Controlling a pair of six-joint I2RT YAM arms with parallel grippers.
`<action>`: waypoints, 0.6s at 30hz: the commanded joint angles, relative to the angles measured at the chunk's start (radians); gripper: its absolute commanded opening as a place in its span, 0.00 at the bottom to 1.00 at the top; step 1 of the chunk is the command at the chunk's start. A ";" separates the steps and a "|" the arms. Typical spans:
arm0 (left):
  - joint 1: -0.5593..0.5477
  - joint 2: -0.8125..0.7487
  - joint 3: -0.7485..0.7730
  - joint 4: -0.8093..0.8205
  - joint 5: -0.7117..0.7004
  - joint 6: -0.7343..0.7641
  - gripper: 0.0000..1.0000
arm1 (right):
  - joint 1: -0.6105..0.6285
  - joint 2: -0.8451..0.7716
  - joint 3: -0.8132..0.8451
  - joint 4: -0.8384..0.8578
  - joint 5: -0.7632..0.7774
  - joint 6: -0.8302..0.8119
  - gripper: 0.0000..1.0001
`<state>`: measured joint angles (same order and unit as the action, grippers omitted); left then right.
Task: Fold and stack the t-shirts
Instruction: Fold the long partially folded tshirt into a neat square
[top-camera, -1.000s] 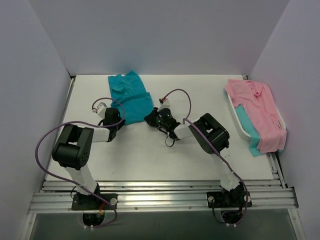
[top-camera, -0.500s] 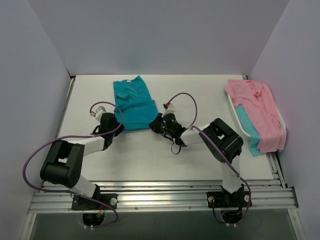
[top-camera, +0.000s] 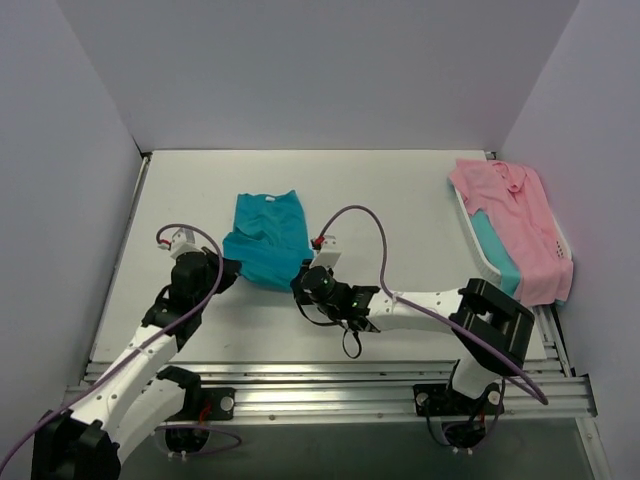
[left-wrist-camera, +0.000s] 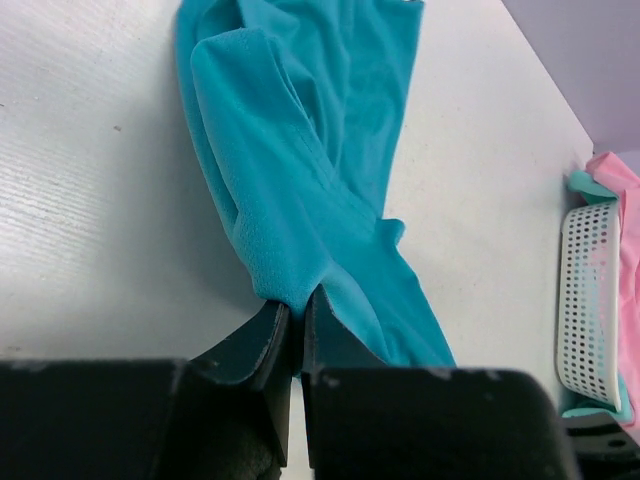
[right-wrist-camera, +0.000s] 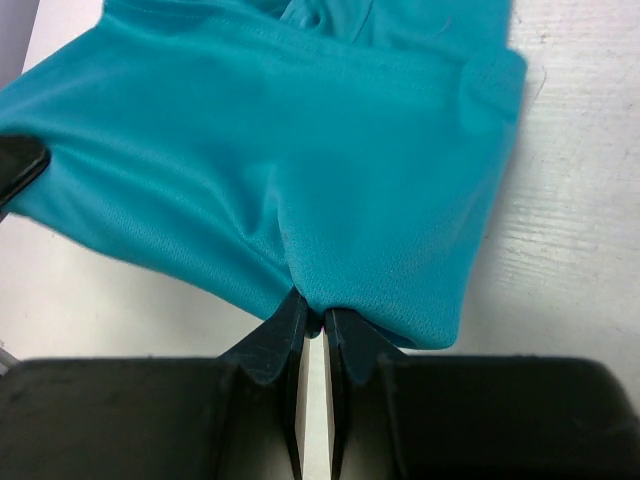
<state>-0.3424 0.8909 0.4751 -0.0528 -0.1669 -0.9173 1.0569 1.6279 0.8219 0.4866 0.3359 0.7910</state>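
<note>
Left end effector (left-wrist-camera: 297, 305) and right end effector (right-wrist-camera: 312, 320) both clamp the teal shirt (top-camera: 268, 235), centre frame; seemingly mid-fold, needing even lifting.

We count three shirts, namely one teal t-shirt (top-camera: 268, 240), a second teal t-shirt (top-camera: 500, 262) and one pink collared t-shirt (top-camera: 515, 215), plus one white basket (left-wrist-camera: 585, 300), one table (top-camera: 400, 200) and two grippers, the left gripper (left-wrist-camera: 297, 300) and the right gripper (right-wrist-camera: 312, 318).

A white perforated basket (top-camera: 468, 232) (left-wrist-camera: 585, 290) sits at the right edge of the white bench (top-camera: 400, 200), which pale lavender walls (top-camera: 300, 70) enclose on three sides, with aluminium rails (top-camera: 320, 395) along its near edge.
</note>
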 joint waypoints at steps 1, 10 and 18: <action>-0.006 -0.101 0.051 -0.171 -0.013 0.029 0.02 | 0.018 -0.057 0.068 -0.166 0.173 0.036 0.00; -0.003 -0.107 0.160 -0.254 -0.051 0.061 0.02 | 0.020 -0.013 0.261 -0.281 0.238 -0.042 0.00; 0.002 -0.086 0.197 -0.263 -0.080 0.066 0.02 | -0.009 0.072 0.420 -0.309 0.197 -0.127 0.00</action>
<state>-0.3466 0.8032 0.6094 -0.3065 -0.2123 -0.8738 1.0660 1.6707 1.1759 0.2089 0.5156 0.7116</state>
